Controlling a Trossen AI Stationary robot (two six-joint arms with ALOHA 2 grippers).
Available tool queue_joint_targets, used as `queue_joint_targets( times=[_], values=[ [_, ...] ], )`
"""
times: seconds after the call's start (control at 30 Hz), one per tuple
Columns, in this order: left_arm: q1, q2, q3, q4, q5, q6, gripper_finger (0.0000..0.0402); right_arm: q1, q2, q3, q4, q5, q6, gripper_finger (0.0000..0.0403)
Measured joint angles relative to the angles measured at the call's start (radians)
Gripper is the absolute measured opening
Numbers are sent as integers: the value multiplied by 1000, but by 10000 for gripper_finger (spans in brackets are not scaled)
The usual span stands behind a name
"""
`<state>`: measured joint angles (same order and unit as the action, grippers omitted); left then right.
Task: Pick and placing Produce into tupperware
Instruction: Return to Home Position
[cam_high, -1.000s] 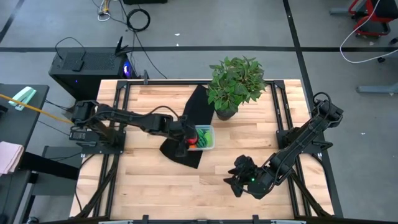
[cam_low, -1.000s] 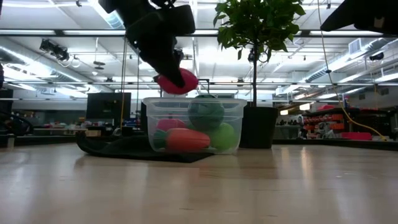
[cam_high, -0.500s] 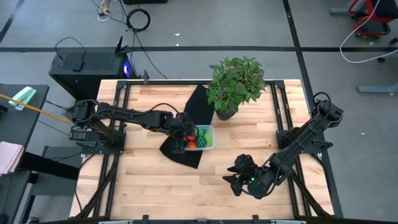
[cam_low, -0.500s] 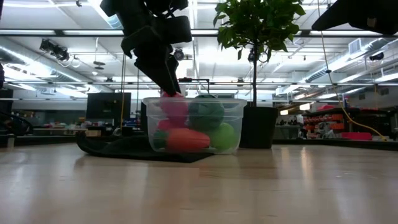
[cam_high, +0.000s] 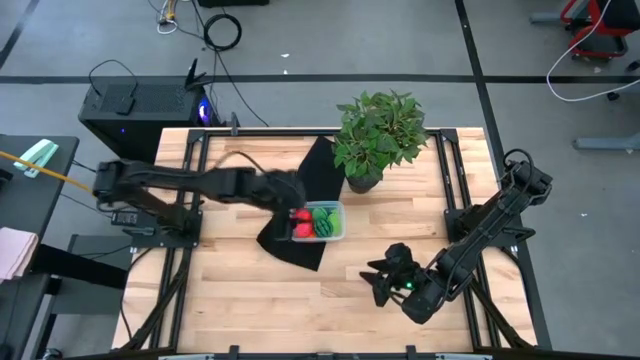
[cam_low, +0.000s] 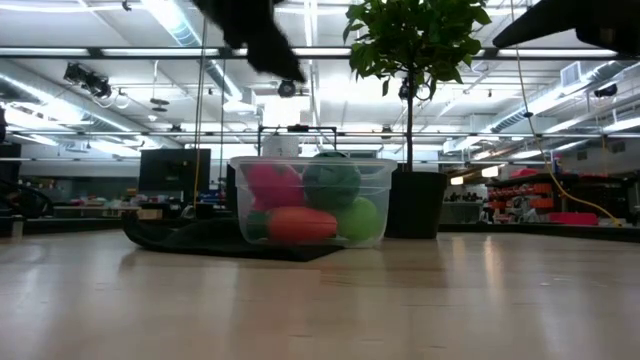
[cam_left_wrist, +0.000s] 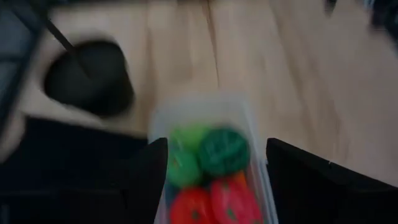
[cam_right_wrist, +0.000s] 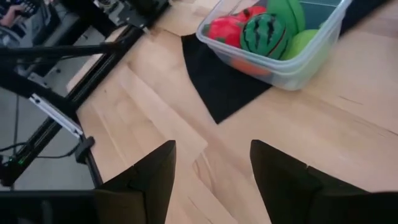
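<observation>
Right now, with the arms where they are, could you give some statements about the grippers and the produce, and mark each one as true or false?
1. The left gripper holds a red fruit. False: its fingers are apart and hold nothing.
2. The striped green ball lies in the tupperware. True.
3. Some produce lies on the bare table outside the tupperware. False: all the produce that shows is inside it.
4. The right gripper is open and away from the tupperware. True.
</observation>
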<state>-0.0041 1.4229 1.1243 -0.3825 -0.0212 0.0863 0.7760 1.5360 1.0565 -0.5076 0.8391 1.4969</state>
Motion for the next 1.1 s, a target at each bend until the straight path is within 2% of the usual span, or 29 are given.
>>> queue_joint_targets(
  times=[0.37,0.5,0.73,1.1],
  values=[
    [46,-361,-1,254,13,-144,281,-1,0,0,-10,50,97,188],
    [71,-500,-37,366,7,-155,269,-1,0,0,-10,51,127,181],
    [122,-729,-194,438,-21,-209,236,-1,0,0,7,51,161,174],
    [149,-1095,-534,429,-30,-369,200,-1,0,0,6,39,207,171]
  ],
)
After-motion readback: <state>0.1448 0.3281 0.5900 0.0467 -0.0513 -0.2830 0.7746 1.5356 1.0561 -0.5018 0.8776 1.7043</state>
